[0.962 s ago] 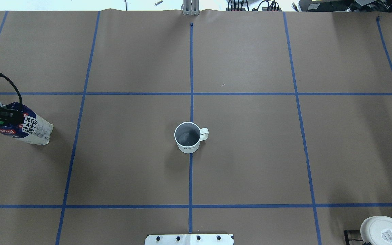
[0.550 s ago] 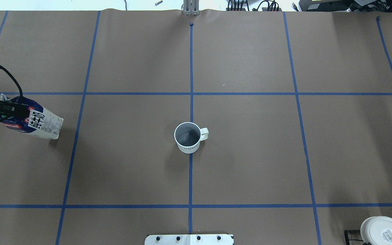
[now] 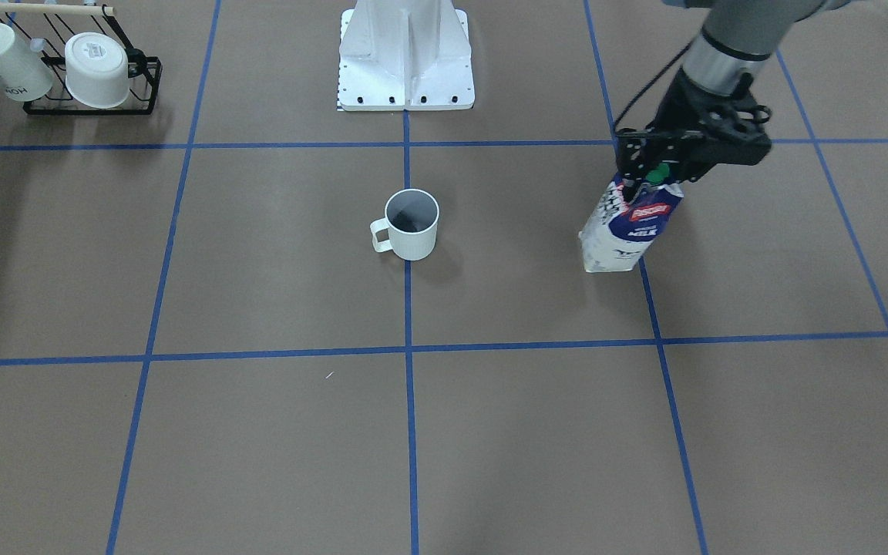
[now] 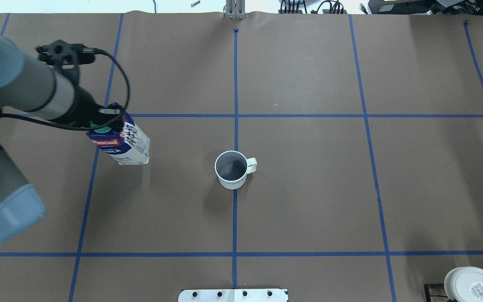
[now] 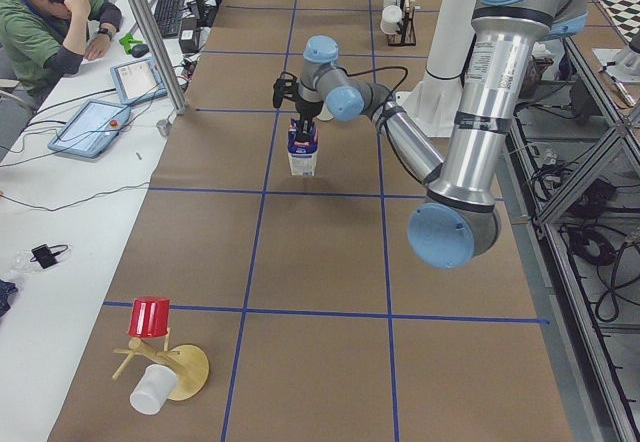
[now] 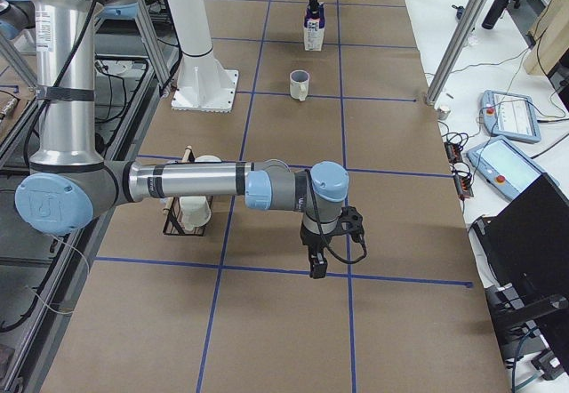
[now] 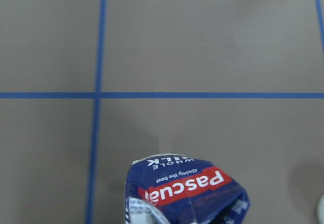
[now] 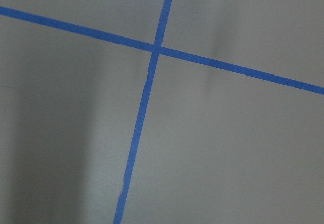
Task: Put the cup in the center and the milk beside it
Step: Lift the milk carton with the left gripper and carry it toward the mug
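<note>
Left tool (image 3: 647, 179) is clamping the milk (image 3: 629, 231) by its top, carton tilting, well off the cup (image 3: 412, 223) on its no-handle side; I'd be levelling it, then lowering gently just beside the cup

You see the left arm (image 4: 36, 92) reaching in from the frame's left edge, its jaws clamped on the top of the milk (image 4: 124, 144) by the green cap. The milk is left of the middle, well apart from the cup (image 4: 231, 170). The cup stands upright at the center (image 4: 235, 134) of the desk (image 4: 308, 188), on the vertical blue tape line, with its handle pointing right. A labelled white cup (image 4: 472, 285) sits at lower right.
</note>
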### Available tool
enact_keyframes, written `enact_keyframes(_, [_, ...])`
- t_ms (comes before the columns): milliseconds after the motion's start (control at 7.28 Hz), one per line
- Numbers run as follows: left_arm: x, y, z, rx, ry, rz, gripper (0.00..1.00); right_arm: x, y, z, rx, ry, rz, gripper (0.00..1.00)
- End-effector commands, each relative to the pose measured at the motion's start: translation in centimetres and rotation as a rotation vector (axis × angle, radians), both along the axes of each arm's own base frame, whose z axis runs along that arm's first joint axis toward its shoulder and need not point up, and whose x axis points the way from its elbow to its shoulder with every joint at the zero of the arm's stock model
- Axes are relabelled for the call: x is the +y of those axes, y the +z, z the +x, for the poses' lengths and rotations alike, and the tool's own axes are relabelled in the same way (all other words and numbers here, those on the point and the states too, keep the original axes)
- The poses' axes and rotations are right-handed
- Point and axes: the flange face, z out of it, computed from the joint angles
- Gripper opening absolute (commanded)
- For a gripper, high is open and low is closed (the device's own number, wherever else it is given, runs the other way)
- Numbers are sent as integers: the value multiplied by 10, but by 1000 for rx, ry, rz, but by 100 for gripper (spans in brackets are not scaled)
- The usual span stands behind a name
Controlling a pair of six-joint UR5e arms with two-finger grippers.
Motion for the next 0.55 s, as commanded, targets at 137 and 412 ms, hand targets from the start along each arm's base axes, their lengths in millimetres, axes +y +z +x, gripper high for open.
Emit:
enact_keyframes(137, [16,-80,114,-15,-4,-51,0,-1,6,0,2,3,-12,100])
enact_keyframes(412, [25,-79,123,-18,17,-50,0,-1,7,0,3,3,-15,100])
